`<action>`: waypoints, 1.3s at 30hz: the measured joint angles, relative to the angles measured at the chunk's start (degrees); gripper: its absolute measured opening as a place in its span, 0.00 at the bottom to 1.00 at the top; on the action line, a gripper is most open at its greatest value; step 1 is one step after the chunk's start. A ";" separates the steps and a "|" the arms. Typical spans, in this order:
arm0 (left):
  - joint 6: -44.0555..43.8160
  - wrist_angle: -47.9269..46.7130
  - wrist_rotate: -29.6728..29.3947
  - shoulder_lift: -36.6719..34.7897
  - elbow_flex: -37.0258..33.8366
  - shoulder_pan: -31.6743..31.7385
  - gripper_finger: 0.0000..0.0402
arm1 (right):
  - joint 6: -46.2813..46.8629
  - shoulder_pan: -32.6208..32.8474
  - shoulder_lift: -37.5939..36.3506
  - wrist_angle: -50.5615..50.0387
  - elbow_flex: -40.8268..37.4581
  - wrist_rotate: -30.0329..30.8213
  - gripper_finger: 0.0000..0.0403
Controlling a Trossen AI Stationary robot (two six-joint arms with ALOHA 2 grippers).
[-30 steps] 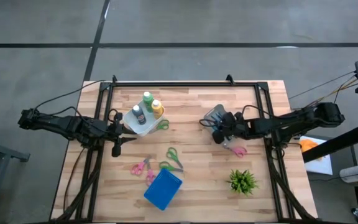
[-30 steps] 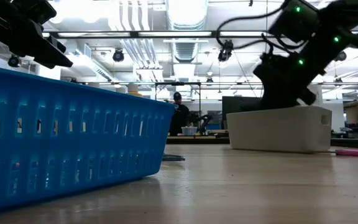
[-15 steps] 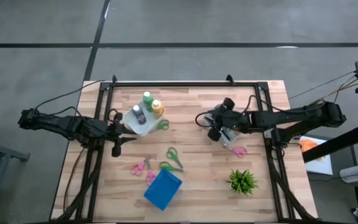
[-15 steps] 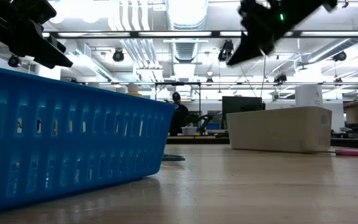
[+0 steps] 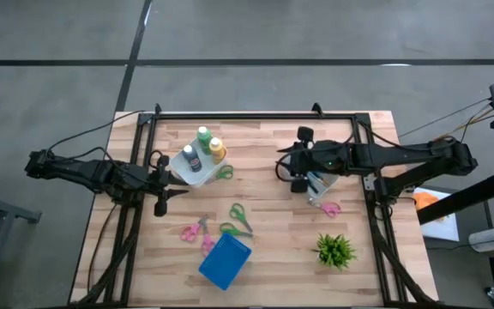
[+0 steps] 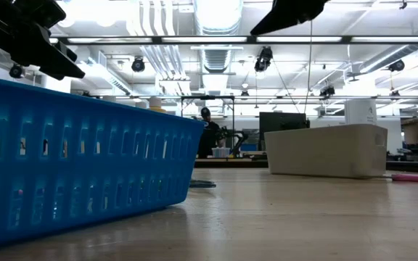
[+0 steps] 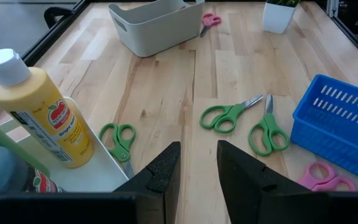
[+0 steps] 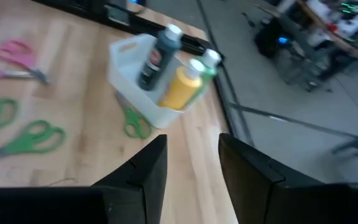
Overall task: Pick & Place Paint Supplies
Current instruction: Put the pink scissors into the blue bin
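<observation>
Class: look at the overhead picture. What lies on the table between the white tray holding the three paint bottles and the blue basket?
Between the white tray and the blue basket lie two green scissors and, beside them, pink scissors, all flat on the wood, seen in the high view.

Even, diffuse overhead light fills the high view; the pale wooden butcher-block table (image 5: 264, 163) is bright with only faint, short shadows. In the low view, rows of ceiling strip lights (image 6: 216, 14) glare white, and the near blue perforated plastic basket (image 6: 78, 159) is soft, out of focus. The right wrist view is motion-blurred throughout; the left wrist view is sharp.
</observation>
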 joint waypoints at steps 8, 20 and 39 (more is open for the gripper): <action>0.01 0.00 0.00 0.01 -0.01 -0.01 0.27 | 4.70 -0.04 0.61 0.35 -0.65 -6.35 0.35; 0.01 -0.02 0.02 0.01 -0.02 -0.01 0.27 | 9.72 -0.04 2.90 0.81 -1.04 -6.33 0.35; -0.01 0.00 0.00 0.01 0.00 0.01 0.27 | 9.54 -0.04 3.32 0.47 -1.04 -6.29 0.35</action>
